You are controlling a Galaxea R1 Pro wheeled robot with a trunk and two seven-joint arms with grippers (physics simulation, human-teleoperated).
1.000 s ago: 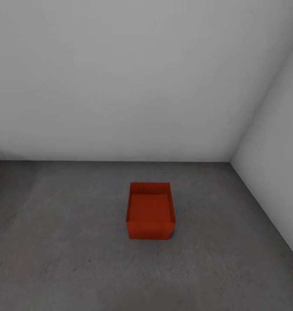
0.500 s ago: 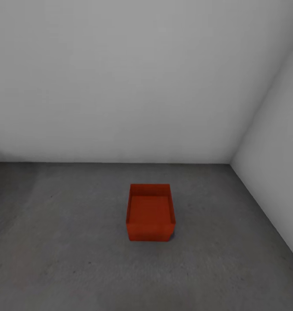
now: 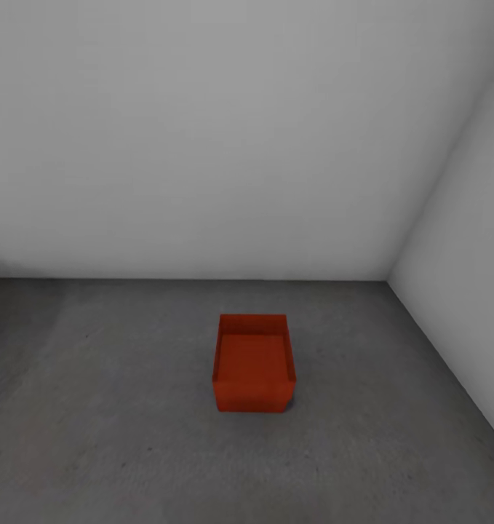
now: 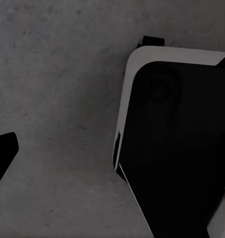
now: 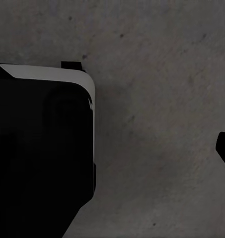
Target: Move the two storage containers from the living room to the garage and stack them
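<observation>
Currently one storage container [image 3: 252,364] sits upright on the concrete floor [image 3: 116,437], likely as stack base. Neither wrist view shows enough finger to tell whether open or closed.

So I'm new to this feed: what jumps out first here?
An orange-red storage container stands alone, open top up, on the dark grey concrete floor, in the middle of the head view. Behind it, bare white-grey walls meet in a corner at the right. Both wrist views look down on the robot's black-and-white base over concrete.

No legible text, labels or nos. anywhere
</observation>
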